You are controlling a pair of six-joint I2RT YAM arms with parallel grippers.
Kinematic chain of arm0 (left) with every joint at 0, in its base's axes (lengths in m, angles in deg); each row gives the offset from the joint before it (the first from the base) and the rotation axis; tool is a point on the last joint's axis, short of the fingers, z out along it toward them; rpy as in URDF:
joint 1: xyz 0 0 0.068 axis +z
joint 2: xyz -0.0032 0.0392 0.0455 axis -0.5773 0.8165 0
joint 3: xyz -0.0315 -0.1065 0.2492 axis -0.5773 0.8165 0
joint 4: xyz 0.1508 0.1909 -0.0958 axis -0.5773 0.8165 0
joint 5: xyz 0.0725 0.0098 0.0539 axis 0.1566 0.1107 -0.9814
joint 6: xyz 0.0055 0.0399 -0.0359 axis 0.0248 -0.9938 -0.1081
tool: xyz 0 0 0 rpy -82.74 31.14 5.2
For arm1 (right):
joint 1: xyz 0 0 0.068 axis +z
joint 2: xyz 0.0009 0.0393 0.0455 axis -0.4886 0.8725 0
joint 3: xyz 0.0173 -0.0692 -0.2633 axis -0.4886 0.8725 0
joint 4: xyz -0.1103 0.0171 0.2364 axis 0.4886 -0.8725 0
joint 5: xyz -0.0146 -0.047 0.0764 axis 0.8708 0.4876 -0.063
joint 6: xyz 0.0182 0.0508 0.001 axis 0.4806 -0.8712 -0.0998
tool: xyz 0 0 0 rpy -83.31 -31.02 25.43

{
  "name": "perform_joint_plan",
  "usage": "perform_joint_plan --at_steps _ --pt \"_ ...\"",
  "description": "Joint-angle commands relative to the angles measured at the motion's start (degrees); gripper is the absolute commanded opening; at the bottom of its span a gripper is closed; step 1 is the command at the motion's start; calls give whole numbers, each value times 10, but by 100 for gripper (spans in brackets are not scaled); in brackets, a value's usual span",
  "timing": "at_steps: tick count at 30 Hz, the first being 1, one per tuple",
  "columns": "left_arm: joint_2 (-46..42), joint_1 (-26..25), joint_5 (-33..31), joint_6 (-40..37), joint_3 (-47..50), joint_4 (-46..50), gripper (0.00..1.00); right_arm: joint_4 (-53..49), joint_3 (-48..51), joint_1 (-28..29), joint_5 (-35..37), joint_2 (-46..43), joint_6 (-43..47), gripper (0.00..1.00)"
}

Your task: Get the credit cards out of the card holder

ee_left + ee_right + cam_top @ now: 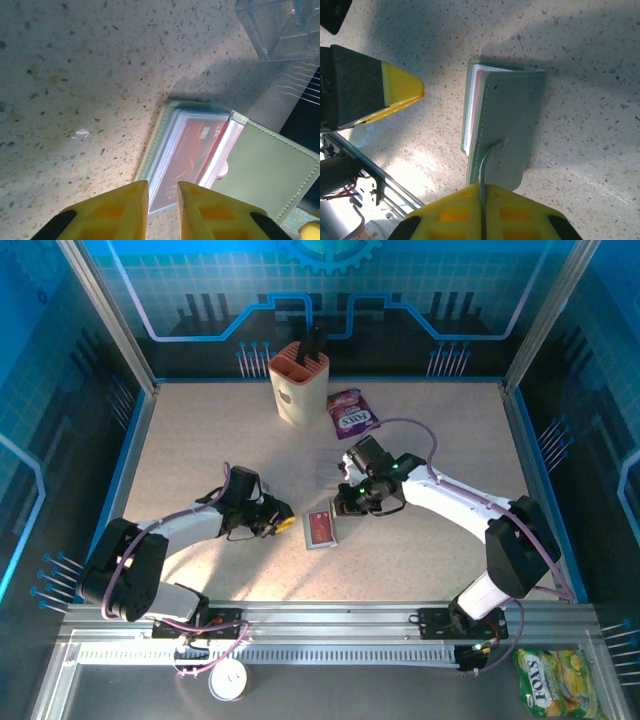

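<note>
The grey-green card holder [321, 530] lies open on the speckled table between both arms. A red credit card [192, 150] shows on top inside its clear sleeves, with the green cover [265, 170] folded out to the right. My left gripper [162, 187] hovers at the near edge of the sleeves. Its yellow fingers stand a narrow gap apart and nothing is pinched between them. My right gripper [483, 187] is shut on the thin strap of the holder's cover [512, 110] and lifts that flap. In the top view the left gripper [283, 525] sits just left of the holder and the right gripper [345, 505] just above its right side.
A beige slotted cup [298, 385] and a purple candy packet [352, 413] stand at the back of the table. A clear plastic box [280, 30] lies just beyond the holder. A yellow-green packet [555, 680] rests off the table, front right.
</note>
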Motion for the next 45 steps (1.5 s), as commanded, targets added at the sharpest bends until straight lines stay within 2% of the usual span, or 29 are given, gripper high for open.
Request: perform_joint_plan --at_steps 1,5,14,22,35,45 --pt "5 6 25 -21 5 -18 22 -16 -23 10 16 8 -19 2" --pt "22 6 36 -24 0 -32 22 -18 -28 12 31 8 -28 2" --pt "76 5 74 -10 -11 -88 9 -53 -21 7 82 3 -25 1" --pt "96 -10 75 11 -13 -119 7 -54 21 -10 98 -7 -24 1" --pt "143 -58 57 33 -42 -147 5 -54 59 -26 117 -9 -14 0" --pt "133 -59 18 6 -37 -92 3 -36 81 -35 122 9 -9 1"
